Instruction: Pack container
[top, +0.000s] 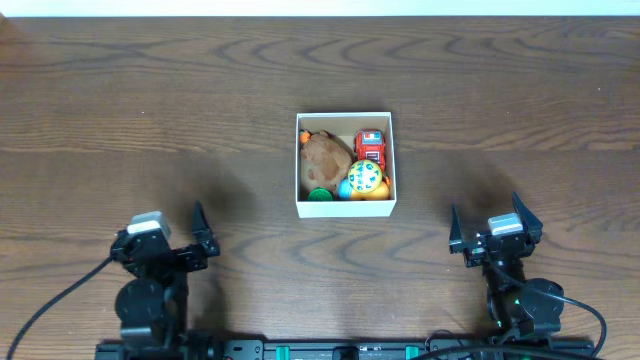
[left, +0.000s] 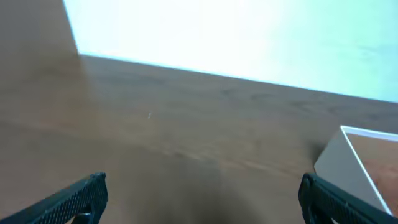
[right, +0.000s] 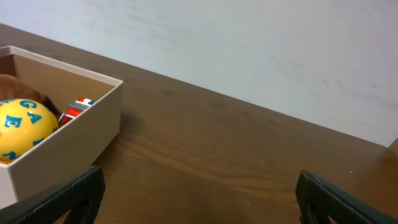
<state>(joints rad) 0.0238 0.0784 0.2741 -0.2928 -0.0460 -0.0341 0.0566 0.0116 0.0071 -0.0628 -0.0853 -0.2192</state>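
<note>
Left gripper and right gripper gape wide, empty. Small square white cardboard container seems full from overhead: brown plush toy, yellow lettered ball. I'd avoid nudging it.

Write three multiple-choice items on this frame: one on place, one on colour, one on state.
1. Where is the container?
A. At the far left edge
B. In the middle of the table, ahead of and between the two arms
C. Lifted in the air

2. What colour is the lettered ball inside it?
A. White
B. Red
C. Yellow

3. How do the jaws of the left gripper and right gripper stand?
A. Both open, holding nothing
B. Left shut on the ball
C. Both shut

Answers: 1 B, the overhead view shows it resting mid-table between the arms; 2 C, it is yellow with blue letters in the right wrist view; 3 A, each wrist view shows a wide, empty gap.
</note>
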